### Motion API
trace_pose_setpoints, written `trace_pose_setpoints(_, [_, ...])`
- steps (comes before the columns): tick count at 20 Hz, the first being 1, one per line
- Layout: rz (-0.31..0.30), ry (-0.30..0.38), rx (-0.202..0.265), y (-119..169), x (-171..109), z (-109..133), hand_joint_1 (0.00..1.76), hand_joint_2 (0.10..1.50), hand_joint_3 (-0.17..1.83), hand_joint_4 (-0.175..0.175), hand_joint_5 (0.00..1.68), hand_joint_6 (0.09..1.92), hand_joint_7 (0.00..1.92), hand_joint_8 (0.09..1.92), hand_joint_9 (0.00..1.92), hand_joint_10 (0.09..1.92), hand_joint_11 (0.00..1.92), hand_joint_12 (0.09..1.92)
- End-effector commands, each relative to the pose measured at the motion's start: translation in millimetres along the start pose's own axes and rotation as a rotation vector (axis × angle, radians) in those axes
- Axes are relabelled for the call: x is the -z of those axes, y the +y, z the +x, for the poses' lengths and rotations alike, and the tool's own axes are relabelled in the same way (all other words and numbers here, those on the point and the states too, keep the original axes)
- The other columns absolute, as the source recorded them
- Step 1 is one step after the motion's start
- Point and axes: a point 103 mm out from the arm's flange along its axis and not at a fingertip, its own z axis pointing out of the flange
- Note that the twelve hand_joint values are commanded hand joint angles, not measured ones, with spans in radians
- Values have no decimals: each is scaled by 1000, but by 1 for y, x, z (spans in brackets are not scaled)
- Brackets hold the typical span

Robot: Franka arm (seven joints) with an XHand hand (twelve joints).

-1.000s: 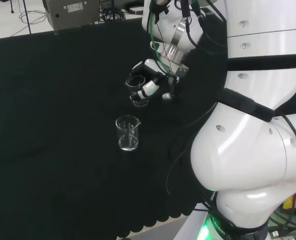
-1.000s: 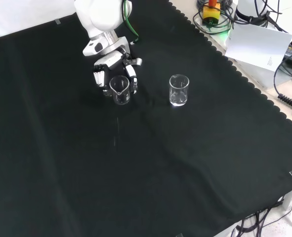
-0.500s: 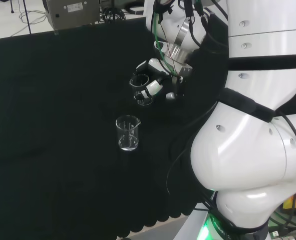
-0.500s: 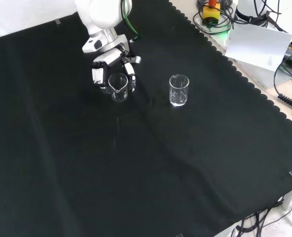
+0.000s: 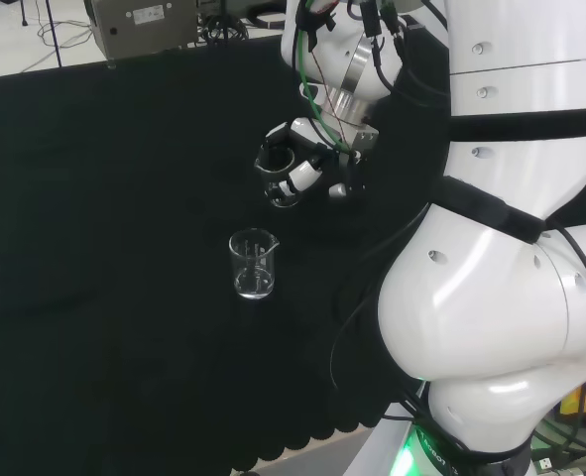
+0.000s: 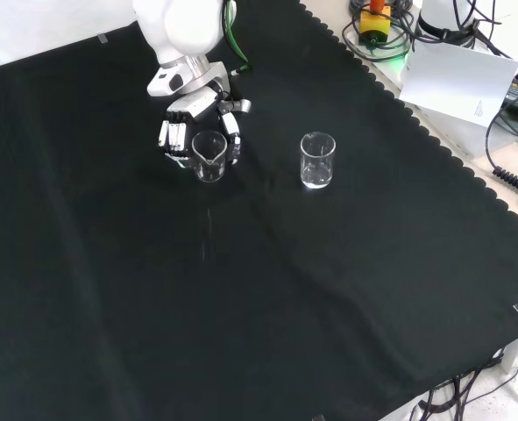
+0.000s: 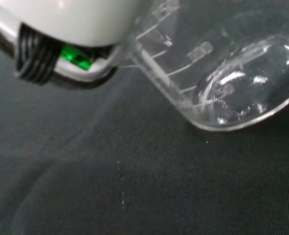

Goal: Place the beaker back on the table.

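Curling around a clear beaker (image 6: 209,156), the hand (image 6: 197,123) sits in the upper left-centre of the front view, its black and white fingers (image 6: 230,125) wrapped on either side of the glass. In the head view the hand (image 5: 307,159) is at upper centre, just left of the arm's big white links (image 5: 501,297), and the beaker (image 5: 279,178) shows there only as dark rims between the fingers, much of its wall masked by them. Whether its base touches the black cloth (image 6: 267,289) is hard to judge; it seems to be at or just above the surface. Up close in the wrist view, the beaker (image 7: 222,93) lies tilted across the picture with printed graduation marks on its wall, its far edge cut off, and a blurred white part of the hand (image 7: 71,29) with a ribbed black section and a green light beside it.

A second clear beaker (image 6: 317,160) stands upright and free on the cloth, right of the held one in the front view, and below it at centre in the head view (image 5: 253,264).

The cloth is wrinkled, with a scalloped edge (image 6: 469,167) along the right of the front view. Beyond it lie a white sheet (image 6: 456,79) and cables (image 6: 504,96). A grey metal box (image 5: 144,25) sits at the head view's top edge.
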Motion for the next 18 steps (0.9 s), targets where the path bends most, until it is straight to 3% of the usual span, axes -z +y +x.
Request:
trace_pose_setpoints(1, [11, 19, -19, -1, 2, 1, 1128, 521, 827, 0, 773, 979, 733, 777, 879, 539, 526, 1303])
trace_pose_setpoints(5, [19, 48, -21, -4, 9, -1, 1091, 493, 833, -40, 627, 958, 602, 792, 775, 592, 448, 1336])
trace_pose_setpoints(8, [38, 44, -25, -4, 12, 3, 1056, 483, 789, -68, 450, 834, 476, 794, 662, 639, 350, 1374])
trace_pose_setpoints(13, [68, 13, -22, -9, 20, 7, 1014, 483, 746, -82, 367, 661, 363, 790, 538, 693, 253, 1416])
trace_pose_setpoints(18, [53, 10, -19, -15, 40, 18, 983, 487, 713, -87, 340, 538, 244, 777, 407, 750, 159, 1459])
